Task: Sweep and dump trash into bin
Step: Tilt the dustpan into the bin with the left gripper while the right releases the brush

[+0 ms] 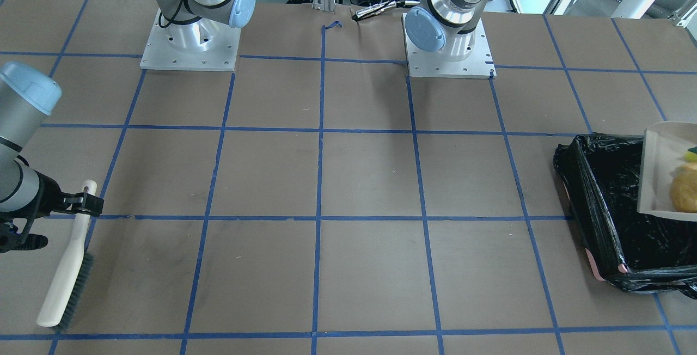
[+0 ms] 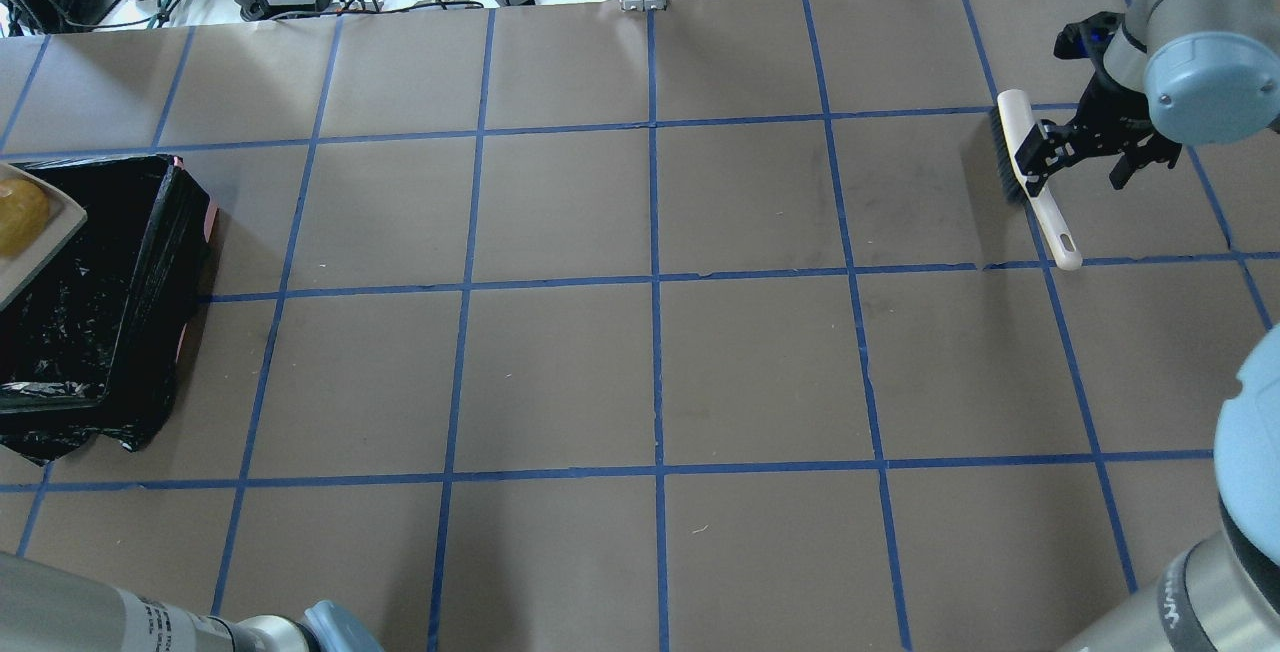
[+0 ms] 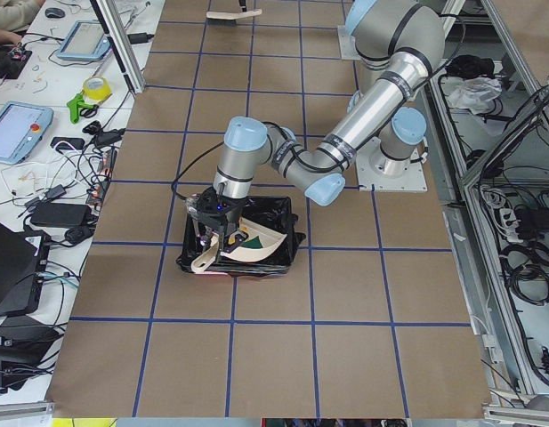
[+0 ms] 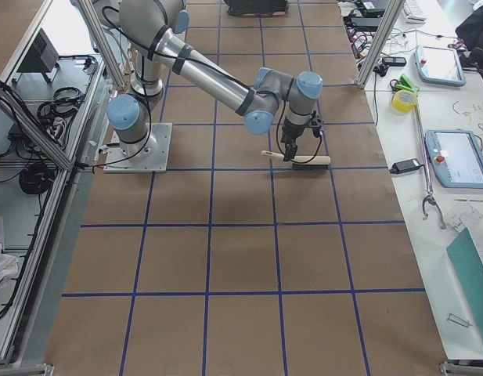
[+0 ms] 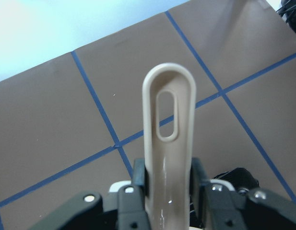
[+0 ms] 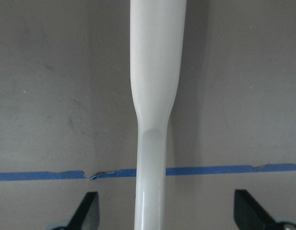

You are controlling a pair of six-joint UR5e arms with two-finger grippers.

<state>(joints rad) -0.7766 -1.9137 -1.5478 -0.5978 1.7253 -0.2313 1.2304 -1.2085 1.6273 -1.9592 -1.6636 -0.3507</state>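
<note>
Left gripper is clamped on the dustpan handle, holding the pan over the bin for tipping. The trash sits in the pan, not yet dumped. Right gripper is wide open astride the brush handle without touching it, and the brush looks parked well clear.

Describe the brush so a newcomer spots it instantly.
Go to the end of the table opposite the black-lined bin. There the brush rests at the open right gripper: long white handle with dark bristles, unlike the beige dustpan held over the bin.
</note>
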